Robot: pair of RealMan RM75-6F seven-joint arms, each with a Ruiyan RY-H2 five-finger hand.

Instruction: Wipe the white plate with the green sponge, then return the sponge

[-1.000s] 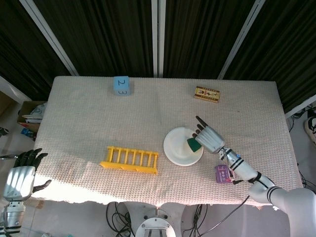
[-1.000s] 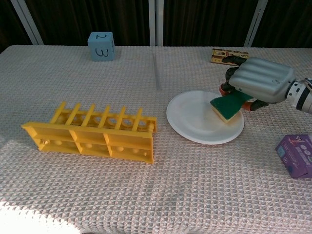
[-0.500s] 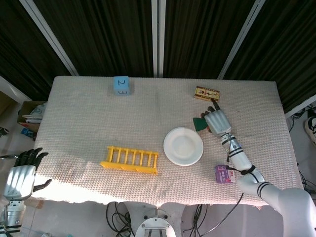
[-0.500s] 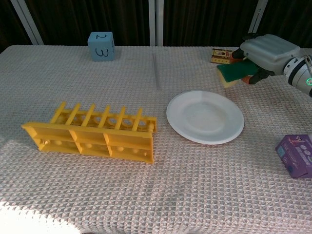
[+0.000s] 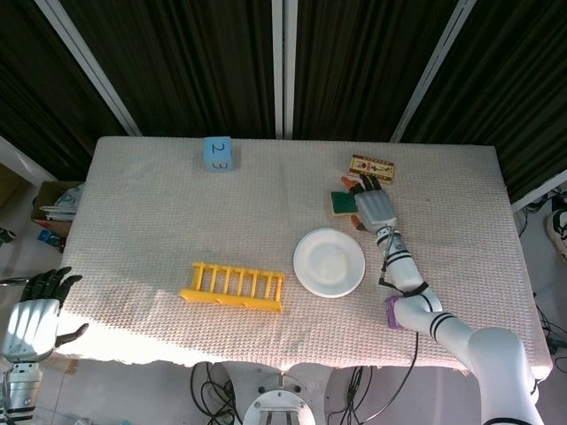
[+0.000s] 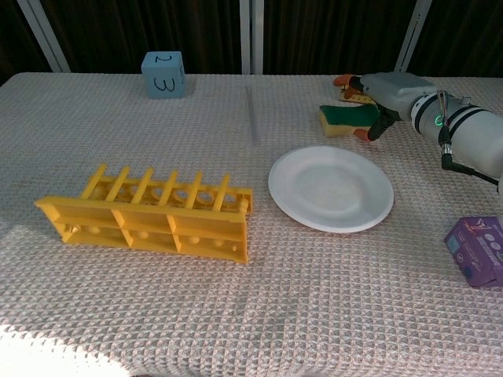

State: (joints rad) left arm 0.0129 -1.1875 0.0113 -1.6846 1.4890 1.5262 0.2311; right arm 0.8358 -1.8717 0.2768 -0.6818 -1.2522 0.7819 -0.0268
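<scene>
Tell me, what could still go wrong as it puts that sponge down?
The right hand has let go of the green sponge beside the small patterned box, so it could nudge that box. If the fingers catch as the hand draws back, the sponge might drag toward the white plate. The sponge already rests on the cloth.

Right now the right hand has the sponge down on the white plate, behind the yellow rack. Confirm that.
Not on the plate. The chest view shows the sponge on the cloth beyond the plate's far rim, at the right hand. It is well to the right of the yellow rack, not behind it.
</scene>
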